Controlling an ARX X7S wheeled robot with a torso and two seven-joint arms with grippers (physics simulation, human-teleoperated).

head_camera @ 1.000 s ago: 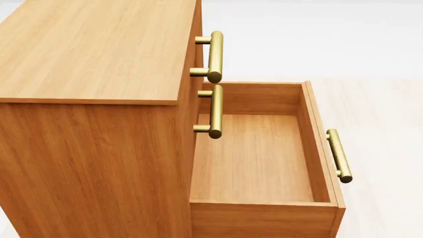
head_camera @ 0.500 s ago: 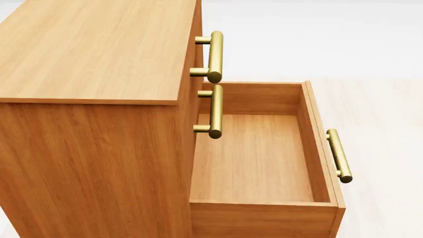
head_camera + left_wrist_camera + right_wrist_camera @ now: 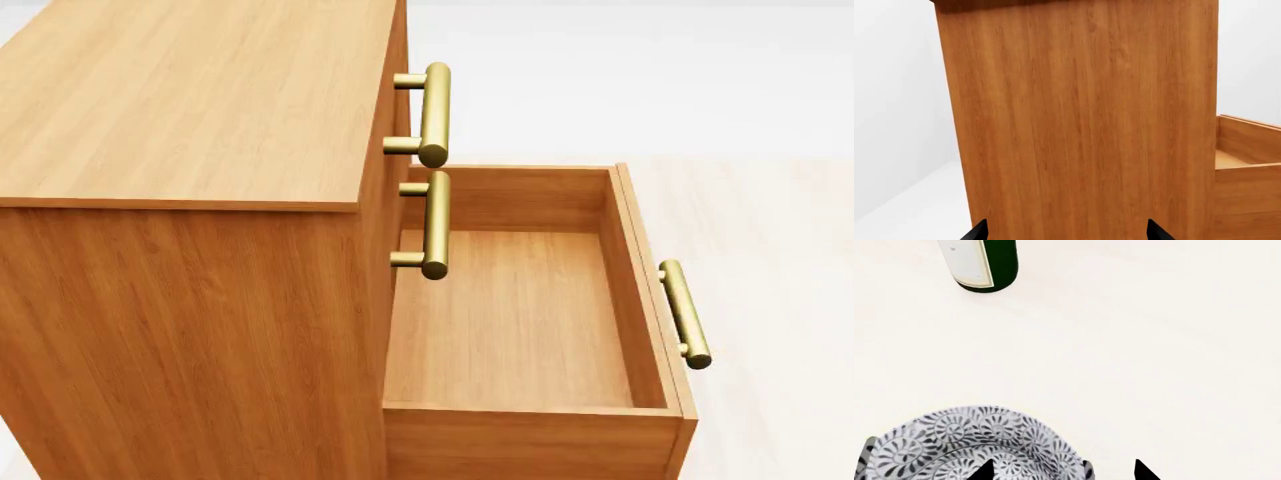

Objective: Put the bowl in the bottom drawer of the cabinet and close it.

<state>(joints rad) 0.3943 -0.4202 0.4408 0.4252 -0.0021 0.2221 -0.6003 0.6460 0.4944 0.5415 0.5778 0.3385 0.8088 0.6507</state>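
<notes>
- The head view shows a honey-brown cabinet (image 3: 187, 250) from above and to one side, with three brass bar handles down its front.
- The bottom drawer (image 3: 527, 330) stands pulled fully out and bare inside (its wooden floor is plain to see), with its own handle (image 3: 683, 313) on the outer face. The two upper drawers are shut, and their handles jut out over the inner end of the open drawer.
- Neither arm appears in the head view.
- The bowl (image 3: 967, 447) shows only in the right wrist view: small, round and deep, white-grey with a blue-grey leaf pattern. It sits on a pale worktop (image 3: 1154, 365), well apart from a dark green bottle (image 3: 984, 265) with a white label.
- The right gripper (image 3: 1064, 471) shows as two dark tips spread apart. One tip lies over the bowl and one beyond its rim, so it looks released and placed to straddle the wall; I cannot tell whether it touches.
- The left gripper (image 3: 1066, 231) faces the cabinet's flat side, its tips wide apart and grasping nothing.
- Judgement: the bowl is probably ceramic, so stiff, light, glazed-slippery and breakable. Pinching the rim wall is the likely hold, and it should be set down gently.
- Judgement: the drawer offers ample room, but the overhanging handles and the drawer walls are edges to clear.
</notes>
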